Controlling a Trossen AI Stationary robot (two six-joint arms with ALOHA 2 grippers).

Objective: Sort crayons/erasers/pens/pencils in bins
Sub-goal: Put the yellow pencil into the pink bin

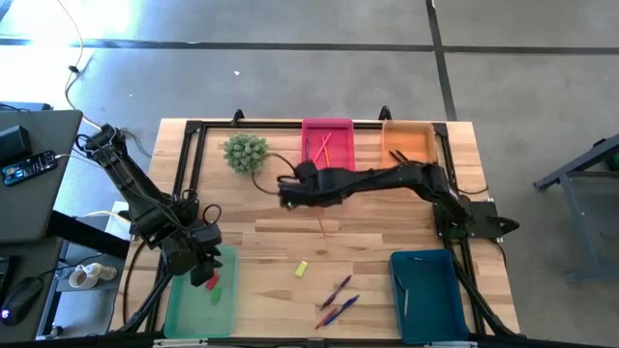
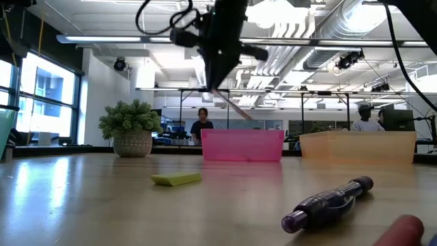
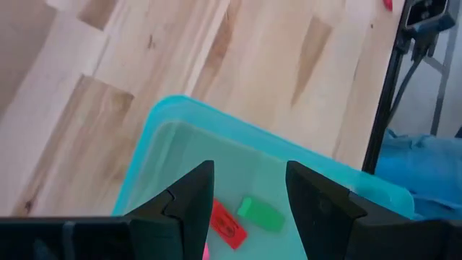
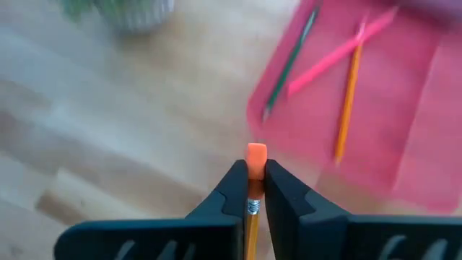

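My right gripper (image 1: 288, 190) hovers over the table middle, near the pink bin (image 1: 329, 124), shut on an orange pencil (image 2: 233, 107). Green, pink and orange pencils (image 4: 348, 97) lie flat in that bin. My left gripper (image 1: 205, 271) hangs open over the light green bin (image 3: 155, 126). A red eraser (image 3: 227, 225) and a green eraser (image 3: 260, 214) rest on that bin's floor, below the fingers. A yellow eraser (image 1: 302, 269) lies flat on the wood. My right gripper pinches the orange pencil between its two fingers just below the eraser end (image 4: 256, 154), which sticks out past the fingertips. The shaft runs back between the fingers. In the low view the pencil is lifted clear and slants down below the gripper.
A potted plant (image 1: 245, 152) stands left of the pink bin. The orange bin (image 1: 408, 143) sits at the far right and the dark teal bin (image 1: 426, 295) at the near right. Three pens (image 1: 337, 300) lie near the front edge. People stand in the room beyond.
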